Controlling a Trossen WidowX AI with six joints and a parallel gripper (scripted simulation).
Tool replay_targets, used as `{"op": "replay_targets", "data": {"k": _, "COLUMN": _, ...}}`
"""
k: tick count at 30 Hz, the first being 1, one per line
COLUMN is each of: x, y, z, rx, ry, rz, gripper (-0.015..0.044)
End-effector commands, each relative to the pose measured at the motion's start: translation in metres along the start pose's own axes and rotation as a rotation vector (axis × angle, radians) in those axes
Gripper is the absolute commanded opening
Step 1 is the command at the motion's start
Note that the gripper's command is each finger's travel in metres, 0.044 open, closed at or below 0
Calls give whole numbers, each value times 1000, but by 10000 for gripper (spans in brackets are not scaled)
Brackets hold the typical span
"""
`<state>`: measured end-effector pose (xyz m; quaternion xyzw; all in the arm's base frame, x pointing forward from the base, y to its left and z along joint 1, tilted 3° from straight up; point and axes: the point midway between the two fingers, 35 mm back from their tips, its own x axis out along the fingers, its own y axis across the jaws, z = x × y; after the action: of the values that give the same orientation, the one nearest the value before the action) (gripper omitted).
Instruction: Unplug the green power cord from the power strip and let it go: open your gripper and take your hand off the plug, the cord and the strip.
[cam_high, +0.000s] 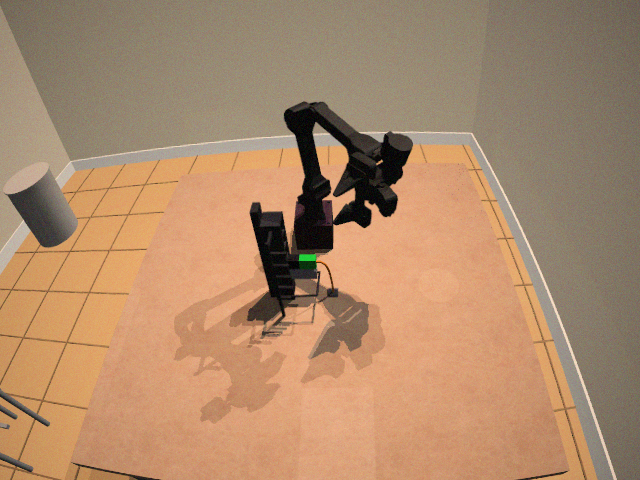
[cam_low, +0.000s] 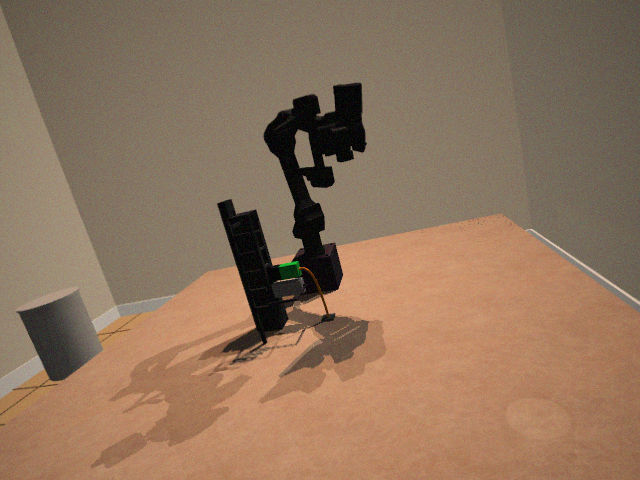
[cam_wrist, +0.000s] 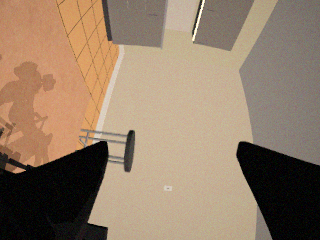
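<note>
Top view: you look down steeply from high up and from the front, far back, taking in the whole desk (cam_high: 361, 413), the tiled floor around it and the wall corner behind.

Exterior view: you sit lower, off to one side, looking obliquely across the desk toward the wall.

Both share the arm (cam_high: 315, 155), the upright power strip (cam_high: 271, 253), the green plug (cam_high: 307, 260) and the grey cylinder (cam_high: 41, 204) by the left wall.

Wrist view: you ride behind the claw (cam_wrist: 174, 187), aimed out at wall and floor, a stool (cam_wrist: 123, 150) in sight; its two dark fingers frame the shot, spread wide.
</note>
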<state>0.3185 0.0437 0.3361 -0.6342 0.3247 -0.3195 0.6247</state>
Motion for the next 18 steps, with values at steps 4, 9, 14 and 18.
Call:
{"op": "replay_targets", "data": {"k": 4, "x": 22, "y": 26, "z": 14, "rx": -163, "ry": -118, "rz": 68, "gripper": 295}}
{"op": "replay_targets", "data": {"k": 9, "x": 50, "y": 99, "z": 17, "rx": -442, "ry": -329, "rz": 336, "gripper": 164}}
{"op": "replay_targets", "data": {"k": 14, "x": 52, "y": 154, "z": -2, "rx": -566, "ry": -450, "rz": 605, "gripper": 160}}
{"op": "replay_targets", "data": {"k": 18, "x": 43, "y": 188, "z": -23, "rx": -610, "ry": -521, "rz": 828, "gripper": 160}}
